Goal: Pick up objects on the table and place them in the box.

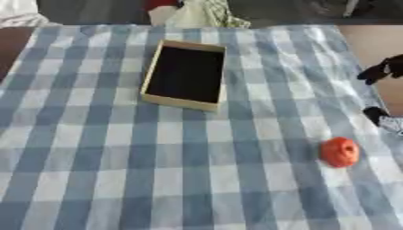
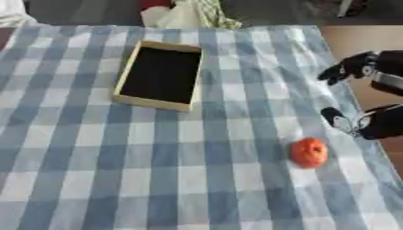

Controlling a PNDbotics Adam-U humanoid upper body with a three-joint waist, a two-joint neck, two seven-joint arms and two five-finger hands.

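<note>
1. Left eye view first. I've got the desk (image 1: 118,179) under a blue and white checked cloth, and the box (image 1: 185,75) sits toward the far side, a bit left of centre. It's a shallow tan tray with a dark inside, lying flat and slightly askew, and I see nothing in it.

2. Same view: the one object I can spot is a small orange-red round thing (image 1: 340,152), down on the right part of the cloth, well apart from the box. Can't make out what it actually is.

3. Still left eye: my right hand only just pokes in at the right edge here, as two dark bits, one upper and one lower.

4. Right eye view shows it far better. The right hand (image 2: 376,121) comes in from the right side, above the desk's right edge. One dark finger (image 2: 346,69) sticks out up top, pointing left, and another dark part sits lower, near the cloth.

5. The fingers look spread apart and they're wrapped around nothing, so I'd call the hand open. It hangs just up and right of the orange-red thing, near it but not touching.

6. My left hand doesn't show in either view.
</note>
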